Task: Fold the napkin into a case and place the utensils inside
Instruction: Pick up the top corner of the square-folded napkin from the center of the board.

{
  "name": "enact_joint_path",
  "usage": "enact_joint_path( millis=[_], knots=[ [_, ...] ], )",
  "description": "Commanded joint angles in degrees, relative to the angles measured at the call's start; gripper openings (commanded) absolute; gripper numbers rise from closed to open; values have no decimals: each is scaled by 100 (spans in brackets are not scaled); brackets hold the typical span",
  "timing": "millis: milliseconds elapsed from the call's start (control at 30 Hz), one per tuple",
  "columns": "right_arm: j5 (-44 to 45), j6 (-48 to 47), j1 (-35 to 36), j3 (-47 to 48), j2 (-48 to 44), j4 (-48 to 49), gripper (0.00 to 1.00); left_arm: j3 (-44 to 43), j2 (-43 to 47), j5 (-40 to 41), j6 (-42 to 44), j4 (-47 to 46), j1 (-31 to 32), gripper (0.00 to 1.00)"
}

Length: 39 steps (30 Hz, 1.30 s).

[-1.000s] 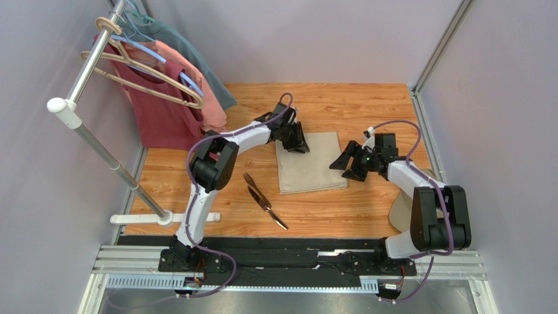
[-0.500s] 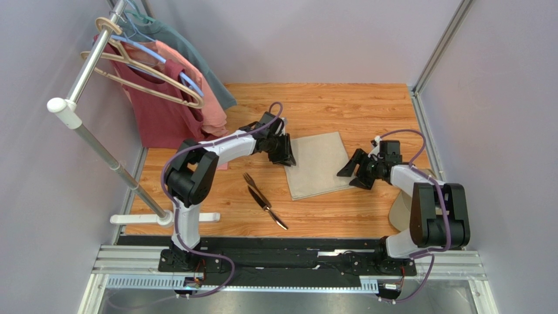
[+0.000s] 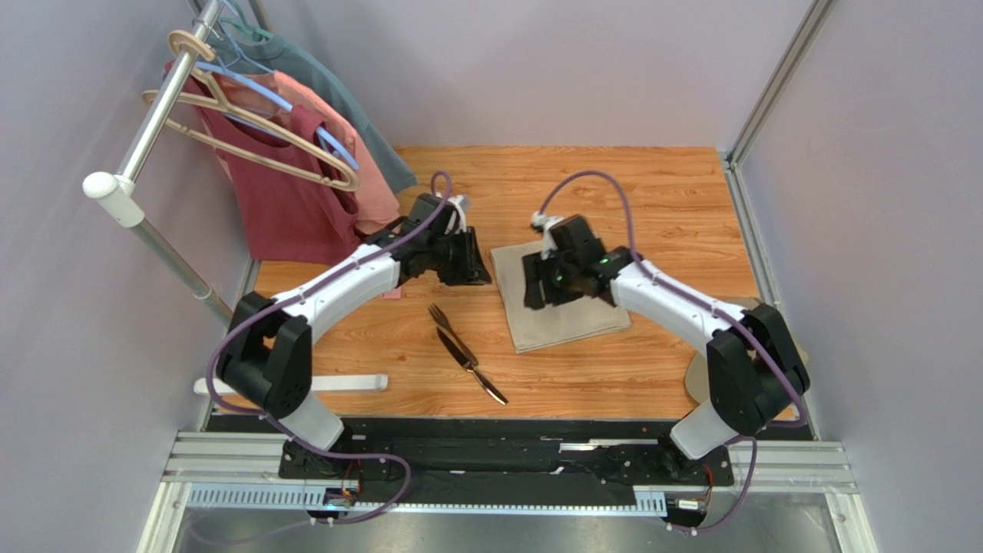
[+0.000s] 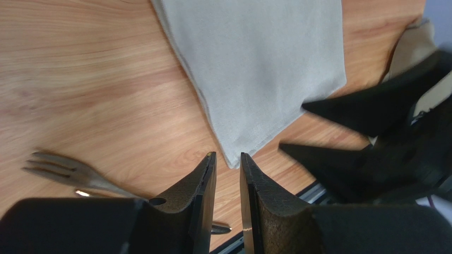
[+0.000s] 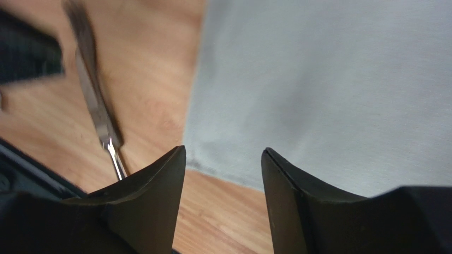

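Fork [image 4: 74, 174] tines show from left wrist; right wrist shows, perhaps, knife [image 5: 95, 100].

Pale lilac walls [image 3: 554, 69] enclose a wooden tabletop [image 3: 669, 190], with a metal clothes rail [image 3: 137, 144] at left.

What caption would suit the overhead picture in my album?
The left gripper draws away while the right gripper reaches over a flat beige napkin on a wooden table, fork and knife lying beside it.

I've got the left gripper [image 4: 227, 154] raised, jaws a narrow slit apart; the right gripper [image 5: 223, 151] reaches inward near it, jaws wide, both empty
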<state>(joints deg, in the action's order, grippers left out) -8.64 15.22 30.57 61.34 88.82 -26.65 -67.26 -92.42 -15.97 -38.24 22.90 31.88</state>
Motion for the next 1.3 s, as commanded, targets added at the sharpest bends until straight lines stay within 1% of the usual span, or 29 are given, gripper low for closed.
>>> enact_joint_path(
  millis=[0,33,100,133,267,400,533,567,700,833,967,1100,1200,1233,1267],
  knots=[
    [743,-783,985,-87,-268,-464,54,494,593,-90,-149,-56,-498,31],
    [741,-828,1247,-122,-251,-403,49,652,785,-108,-166,-83,-646,31],
    [837,-933,1469,-131,-50,-419,45,767,945,-178,-166,-110,-779,30],
    [855,-1047,1635,-131,30,-420,41,846,1085,-187,-132,-110,-884,30],
    [856,-1258,1882,-79,399,-437,35,1005,1297,-240,-87,-92,-1052,30],
    [750,-1338,2049,27,601,-455,35,1075,1350,-328,-96,-145,-1078,29],
    [856,-1373,2137,27,742,-428,39,1110,1323,-398,-114,-206,-1087,29],
    [1038,-1390,2138,36,786,-402,40,1110,1306,-407,-114,-198,-1087,29],
    [1233,-1425,2190,80,935,-384,42,1110,1297,-442,-114,-233,-1087,29],
    [1436,-1461,2226,141,1059,-402,42,1119,1271,-442,-87,-215,-1087,29],
    [1462,-1496,2261,220,1120,-367,39,1154,1262,-451,-87,-224,-1096,29],
    [1506,-1496,2278,308,1085,-384,31,1172,1262,-469,-87,-242,-1096,29],
    [1567,-1478,2278,334,1015,-419,23,1189,1279,-443,-78,-242,-1096,29],
    [1620,-1470,2278,361,998,-446,18,1189,1279,-442,-87,-242,-1096,29],
    [1638,-1461,2278,387,980,-515,15,1198,1271,-451,-87,-242,-1096,29]
  ],
)
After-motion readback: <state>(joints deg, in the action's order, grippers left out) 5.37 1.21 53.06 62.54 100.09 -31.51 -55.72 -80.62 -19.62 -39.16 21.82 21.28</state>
